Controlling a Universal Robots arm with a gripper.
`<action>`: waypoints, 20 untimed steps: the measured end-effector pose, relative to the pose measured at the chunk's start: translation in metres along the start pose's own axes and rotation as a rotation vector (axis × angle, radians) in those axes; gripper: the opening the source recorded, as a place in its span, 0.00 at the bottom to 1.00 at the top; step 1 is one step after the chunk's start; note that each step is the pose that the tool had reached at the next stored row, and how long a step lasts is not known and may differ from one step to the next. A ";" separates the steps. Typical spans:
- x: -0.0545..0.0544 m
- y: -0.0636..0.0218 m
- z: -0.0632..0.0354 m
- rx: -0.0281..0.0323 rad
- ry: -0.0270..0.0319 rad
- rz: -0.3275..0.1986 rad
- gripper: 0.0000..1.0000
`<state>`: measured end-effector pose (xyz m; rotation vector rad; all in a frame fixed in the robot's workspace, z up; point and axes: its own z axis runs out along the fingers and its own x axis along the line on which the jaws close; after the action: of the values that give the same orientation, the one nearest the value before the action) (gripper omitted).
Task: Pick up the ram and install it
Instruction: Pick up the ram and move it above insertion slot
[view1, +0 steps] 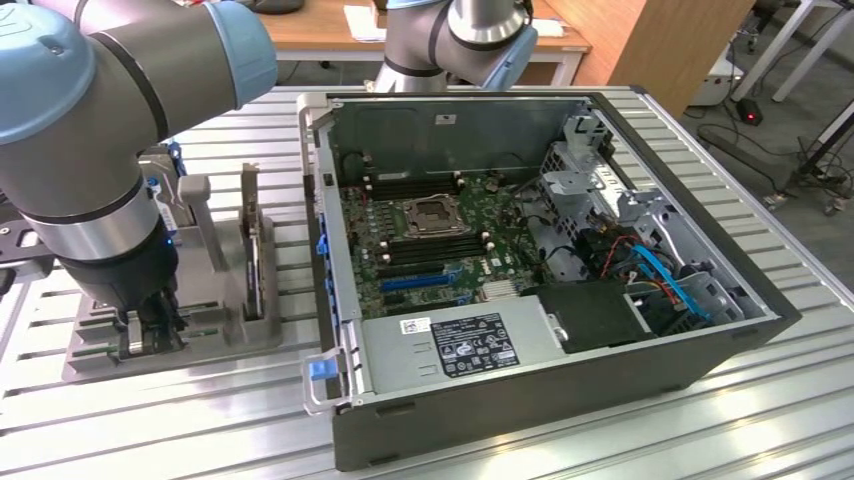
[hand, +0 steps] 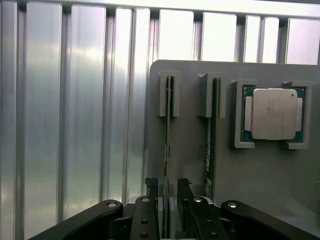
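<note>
I am at the pick-up step, and the grasp is not yet made. My gripper (hand: 167, 186) is down over the grey fixture (hand: 260, 175), and my two fingers (hand: 152, 189) stand one on each side of the ram (hand: 168, 135). The stick runs edge-on between them, upright in its slot. I am parted only a little, with a thin gap showing on each side of the board, so I hold nothing.

Closing calls, I judge, for a square, even squeeze on the two flat faces, so the thin board neither twists nor scrapes its slot. A straight lift out of the holder follows from that. Installing is all undone: in the exterior view my gripper (view1: 147, 325) is low in the fixture (view1: 200, 345), well apart from the open computer case (view1: 601, 400) and its motherboard (view1: 441, 230).

By count there are two green sticks: the one between my fingers and a second stick (hand: 212, 135) in the neighbouring slot, just beside one finger. One processor chip (hand: 274, 114) sits in its own pocket beyond that second stick. One taller card (view1: 250, 240) stands in the fixture too. There is one fixture and one case, both on the slatted metal table (view1: 134, 420). The memory slots on the motherboard I cannot count surely.
</note>
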<state>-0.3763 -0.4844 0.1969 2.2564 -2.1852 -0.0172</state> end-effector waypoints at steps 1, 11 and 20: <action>0.000 0.0000 0.0000 -0.0001 0.0000 0.000 0.29; 0.000 0.0001 -0.0001 -0.0001 0.0001 0.000 0.27; 0.000 0.0001 0.0000 -0.0001 0.0000 0.000 0.20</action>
<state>-0.3764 -0.4843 0.1969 2.2562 -2.1853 -0.0173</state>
